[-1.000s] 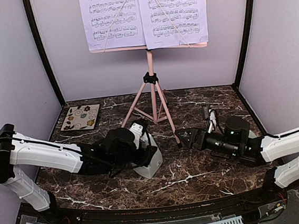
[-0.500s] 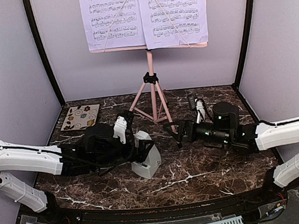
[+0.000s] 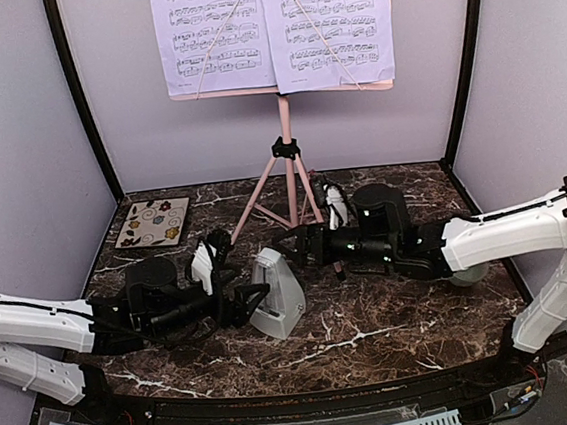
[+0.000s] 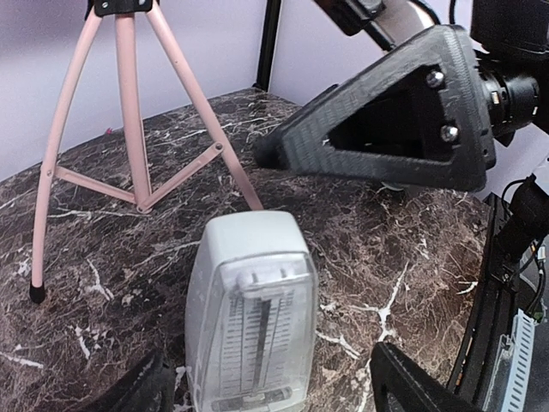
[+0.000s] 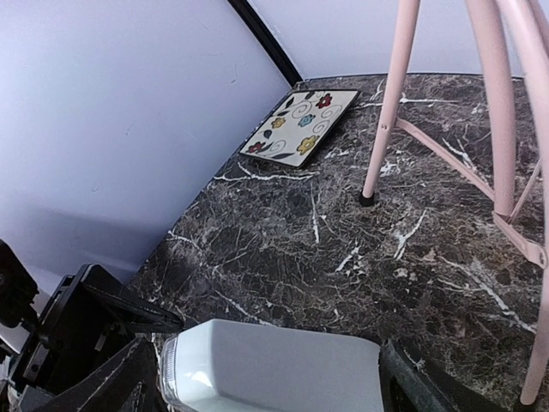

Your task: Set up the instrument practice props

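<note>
With the sheet-music pages (image 3: pixel 214 33) on the music stand (image 3: pixel 289 162), reaching for the metronome (image 3: pixel 278 295) looks like the step in hand: it stands upright on the table (image 3: pixel 375 329) just in front of the tripod legs. The left gripper (image 3: pixel 244 302) and right gripper (image 3: pixel 302 246) flank it, jaws apart, gripping nothing. Next, I judge, the right one should close on it

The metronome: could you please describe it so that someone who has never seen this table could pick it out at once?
Find the pink music stand at the back of the dark marble table; just in front of its tripod legs stands the metronome. It is a pale grey pyramid with a clear front, unlike the floral tile lying flat at the far left.
</note>
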